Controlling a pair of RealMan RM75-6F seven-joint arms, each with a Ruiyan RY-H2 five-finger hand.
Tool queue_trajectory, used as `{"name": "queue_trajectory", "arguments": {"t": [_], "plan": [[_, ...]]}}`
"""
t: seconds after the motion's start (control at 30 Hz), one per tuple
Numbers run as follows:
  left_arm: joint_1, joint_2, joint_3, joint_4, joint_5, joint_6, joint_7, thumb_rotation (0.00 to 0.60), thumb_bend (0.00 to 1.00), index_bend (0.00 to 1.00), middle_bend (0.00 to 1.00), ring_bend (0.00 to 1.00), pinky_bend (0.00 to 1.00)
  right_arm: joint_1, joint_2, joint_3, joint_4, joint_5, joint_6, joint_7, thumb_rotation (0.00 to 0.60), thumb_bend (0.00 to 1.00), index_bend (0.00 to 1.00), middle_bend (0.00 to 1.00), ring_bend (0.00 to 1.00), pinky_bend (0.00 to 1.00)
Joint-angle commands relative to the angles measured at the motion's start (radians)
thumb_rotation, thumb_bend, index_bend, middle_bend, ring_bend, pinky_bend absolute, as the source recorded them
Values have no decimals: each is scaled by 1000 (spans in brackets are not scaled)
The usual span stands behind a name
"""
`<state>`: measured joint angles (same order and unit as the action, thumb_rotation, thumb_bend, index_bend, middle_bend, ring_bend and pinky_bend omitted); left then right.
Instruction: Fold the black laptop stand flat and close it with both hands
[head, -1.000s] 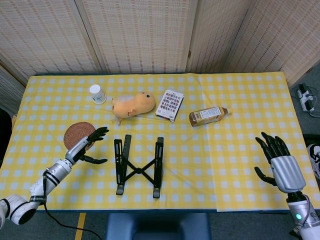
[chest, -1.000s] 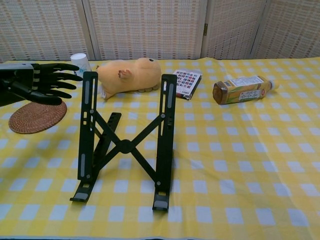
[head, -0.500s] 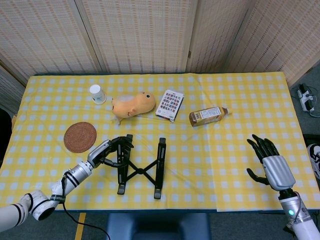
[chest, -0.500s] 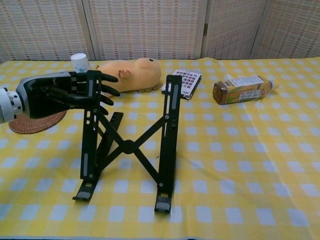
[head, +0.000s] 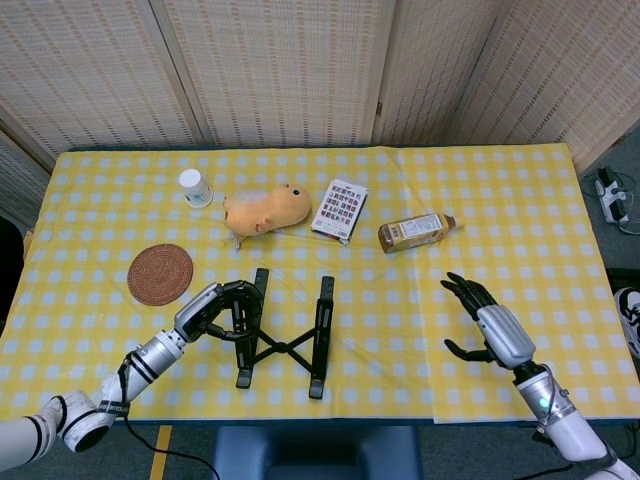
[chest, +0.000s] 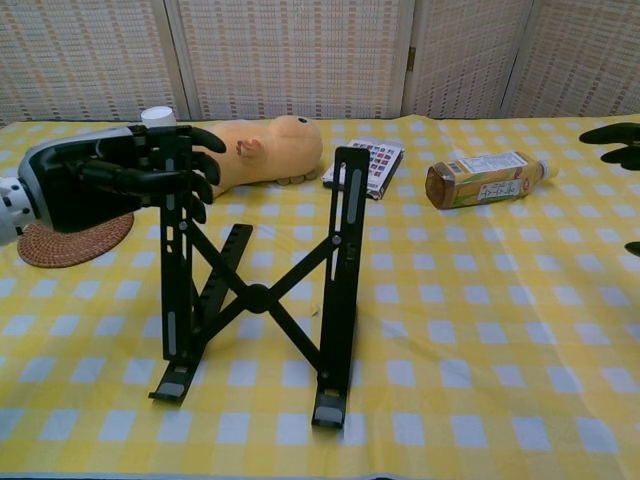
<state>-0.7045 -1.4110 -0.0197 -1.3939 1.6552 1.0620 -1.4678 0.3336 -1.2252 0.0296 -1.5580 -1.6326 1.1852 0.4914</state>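
The black metal folding laptop stand (head: 279, 333) stands open near the front edge of the bench (head: 500, 200), which is covered in a yellow-and-white checked cloth; its two long rails rise tilted from their feet and are joined by a crossed brace with a pivot at its middle, as the chest view (chest: 256, 296) shows plainly; the robot's left hand (head: 218, 307), black-fingered with a grey metal back, is at the upper end of the stand's left rail, its fingers (chest: 196, 160) curled round that rail so that it grips the stand there, while the right rail stands free and untouched; the right hand (head: 482, 325) hovers above the cloth well apart from the stand, off to its right, fingers spread and holding nothing; in the chest view only its dark fingertips (chest: 612, 134) show at the right edge of the frame; behind the stand, farther back on the bench, lies an orange plush toy animal (head: 266, 209) on its side, with a small white paper cup (head: 195, 187) to its left and a small packet printed with a grid of coloured squares (head: 340, 209) to its right; beyond the packet a brown plastic bottle with a pale label (head: 417, 231) lies on its side; a round woven rattan coaster (head: 160, 273) lies flat near the left hand's wrist, just beside the stand's left rail.
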Motion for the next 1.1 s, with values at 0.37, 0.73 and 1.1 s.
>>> {"name": "queue_trajectory", "arguments": {"t": [0.37,0.73,1.1], "plan": [[71,82,82,-99,52,133,52,600,208,432,535,498,514,310,-148,-54,92,-205,-103,780,600,359,0,10,74,0],[106,108,128,-140,86,197,82,600,210,442,535,498,514,441,-277,-104,184,-262,-42,1074,600,359,0,19,86,0],[125,120,158,-158,99,226,103,600,211,443,535,497,514,474,-365,-157,244,-242,-13,1119,600,359,0,27,92,0]]}}
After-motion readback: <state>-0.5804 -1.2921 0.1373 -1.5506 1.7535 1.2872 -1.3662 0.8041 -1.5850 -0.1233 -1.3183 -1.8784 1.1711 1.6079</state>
